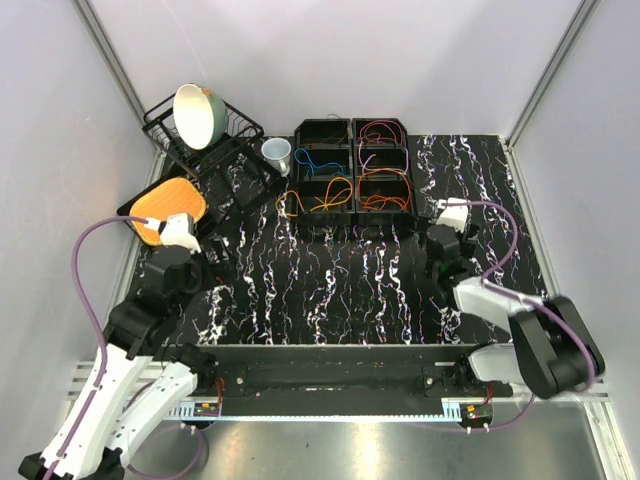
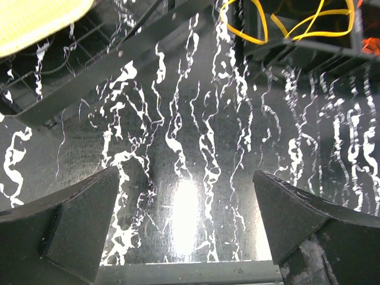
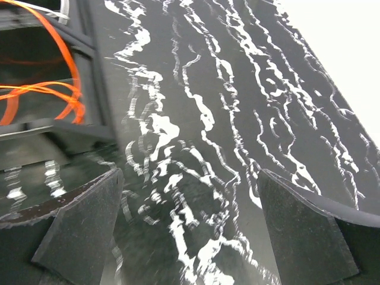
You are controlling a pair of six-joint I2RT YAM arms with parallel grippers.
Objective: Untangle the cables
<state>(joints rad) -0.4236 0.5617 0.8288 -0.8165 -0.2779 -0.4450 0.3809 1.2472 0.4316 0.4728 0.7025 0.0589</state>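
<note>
The cables lie coiled in a black six-part bin (image 1: 352,165) at the back middle of the table. Maroon ones (image 1: 381,130) are in the far right part, blue ones (image 1: 318,160) in the middle left. Yellow ones (image 1: 322,196) fill the near left part and loop over its left wall, and orange-red ones (image 1: 385,192) lie in the near right. My left gripper (image 1: 203,250) (image 2: 185,196) hovers open and empty over bare table, with the yellow cables (image 2: 297,24) ahead to the right. My right gripper (image 1: 440,232) (image 3: 190,202) is open and empty, just right of the bin; orange cables (image 3: 53,89) show at its left.
A black wire dish rack (image 1: 235,128) holding a tilted bowl (image 1: 197,113) stands at the back left. A white cup (image 1: 277,153) sits beside it, and an orange plate (image 1: 170,205) lies in a black tray next to my left wrist. Grey walls close in both sides.
</note>
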